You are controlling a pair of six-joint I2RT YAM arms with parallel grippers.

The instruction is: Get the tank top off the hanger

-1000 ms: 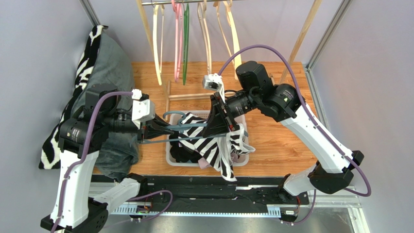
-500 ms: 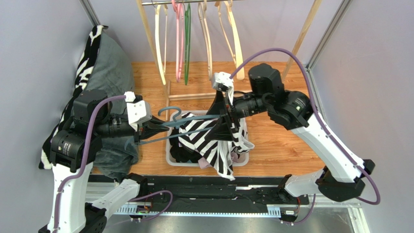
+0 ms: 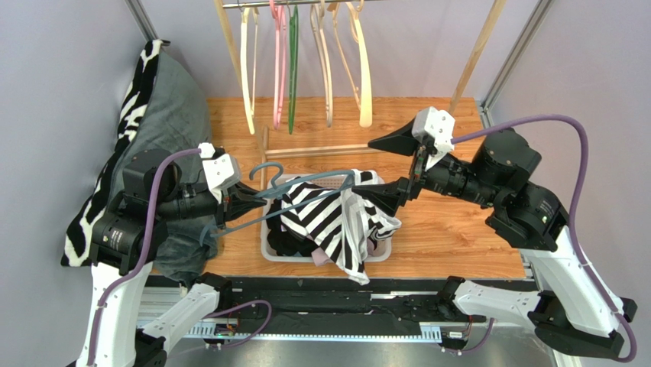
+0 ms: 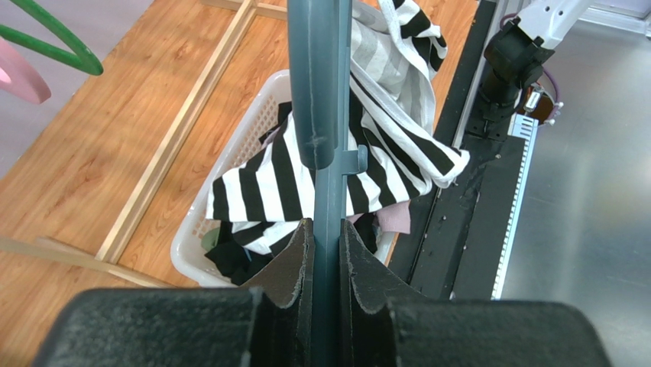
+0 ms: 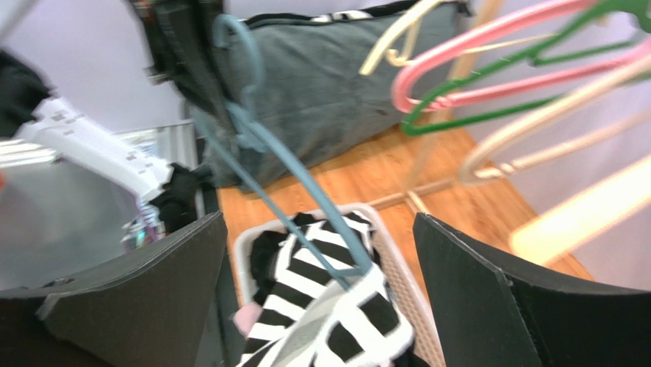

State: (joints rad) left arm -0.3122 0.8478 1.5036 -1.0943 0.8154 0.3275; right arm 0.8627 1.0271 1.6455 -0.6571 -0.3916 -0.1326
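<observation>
My left gripper [image 3: 238, 203] is shut on the upper bar of a blue-grey hanger [image 3: 302, 184], which reaches right over the basket. In the left wrist view the bar [image 4: 317, 76] runs straight up from between the jaws [image 4: 326, 229]. The black-and-white striped tank top [image 3: 336, 222] droops from the hanger's far end into the basket and over its front rim. My right gripper [image 3: 386, 172] stands wide open just right of that end, with nothing between its fingers. Its wrist view shows the hanger [image 5: 306, 183] and the tank top [image 5: 336, 321] ahead of the open gripper [image 5: 317, 222].
A white laundry basket [image 3: 265, 248] with dark clothes sits on the wooden floor between the arms. Cream, pink and green hangers [image 3: 290, 69] hang from a rail at the back. A grey pillow with a zebra cover [image 3: 179, 99] leans at the left wall.
My right gripper has opened, let go of the tank top and drawn back to the right. The top has slumped toward the basket. The left gripper still holds the hanger, now tilted a little.
</observation>
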